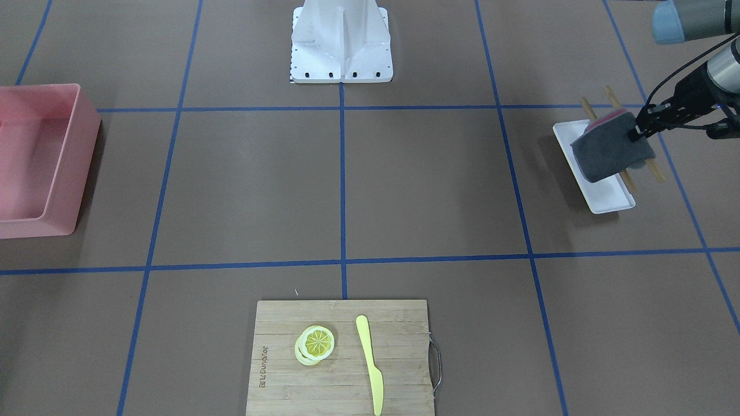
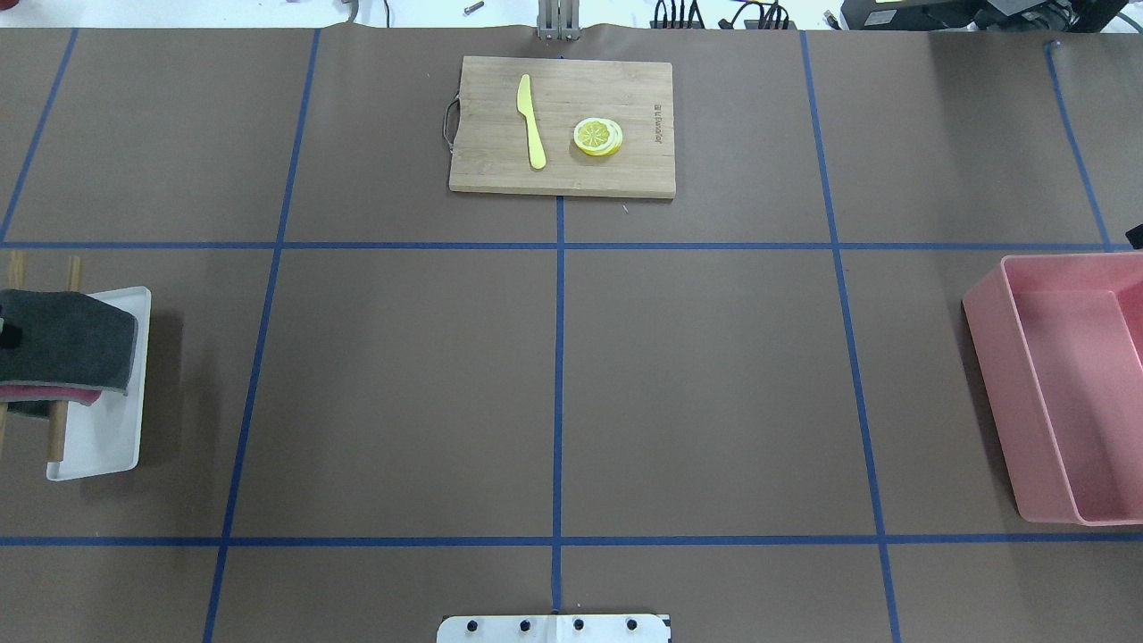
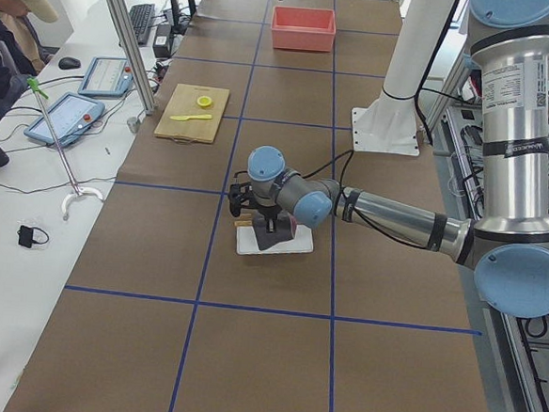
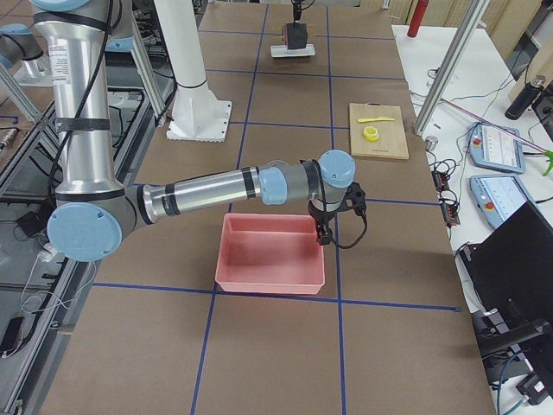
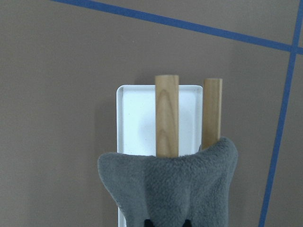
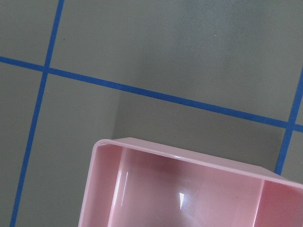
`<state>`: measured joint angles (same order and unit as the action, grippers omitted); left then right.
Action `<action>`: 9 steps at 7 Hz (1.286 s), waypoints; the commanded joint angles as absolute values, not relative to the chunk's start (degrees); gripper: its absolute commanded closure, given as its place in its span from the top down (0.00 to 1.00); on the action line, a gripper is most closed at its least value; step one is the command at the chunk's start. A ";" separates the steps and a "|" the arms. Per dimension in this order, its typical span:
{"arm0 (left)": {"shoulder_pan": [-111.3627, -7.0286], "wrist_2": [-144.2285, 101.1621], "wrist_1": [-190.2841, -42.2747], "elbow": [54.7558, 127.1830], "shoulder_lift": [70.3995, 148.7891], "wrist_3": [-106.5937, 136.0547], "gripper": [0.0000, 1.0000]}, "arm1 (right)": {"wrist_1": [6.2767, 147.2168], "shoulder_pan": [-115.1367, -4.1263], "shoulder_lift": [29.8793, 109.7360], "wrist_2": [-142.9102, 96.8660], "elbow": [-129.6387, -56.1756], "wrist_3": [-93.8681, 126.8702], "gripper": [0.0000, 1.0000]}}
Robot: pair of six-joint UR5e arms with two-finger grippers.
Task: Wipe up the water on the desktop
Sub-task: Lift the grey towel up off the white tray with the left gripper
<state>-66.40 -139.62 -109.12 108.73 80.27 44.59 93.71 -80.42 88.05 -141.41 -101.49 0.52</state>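
The brown desktop [image 2: 696, 384] with its blue tape grid shows no water that I can make out. My left gripper [image 1: 640, 132] is shut on a folded grey cloth [image 1: 611, 155] with a pink underside. It holds the cloth just above a white tray [image 1: 607, 196] crossed by two wooden rods [image 5: 166, 113]. The cloth also shows at the left edge of the overhead view [image 2: 62, 348] and in the left wrist view [image 5: 170, 189]. My right gripper [image 4: 333, 220] hangs over the far corner of the pink bin [image 4: 268, 281]; I cannot tell whether it is open or shut.
The pink bin [image 2: 991, 375] stands at the robot's right end of the table. A bamboo cutting board [image 2: 625, 89] with a yellow knife [image 2: 531, 121] and lemon slices [image 2: 597, 137] lies at the far middle. The white robot base [image 1: 341, 40] is at the near edge.
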 commanded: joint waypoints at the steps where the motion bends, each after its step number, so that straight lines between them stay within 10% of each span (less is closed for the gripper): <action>1: -66.18 -139.39 -109.07 107.67 80.24 44.56 0.00 | 93.78 -80.42 87.46 -141.42 -101.43 0.61 1.00; 6: -66.27 -139.48 -109.07 107.67 80.24 44.56 0.07 | 93.69 -80.42 87.45 -141.42 -101.51 0.62 1.00; 9: -66.27 -139.57 -109.07 107.67 80.24 44.65 0.44 | 93.69 -80.42 87.28 -141.42 -101.51 0.62 1.00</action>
<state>-66.21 -139.50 -109.07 107.67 80.25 44.58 93.70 -80.42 87.35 -141.42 -101.54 0.62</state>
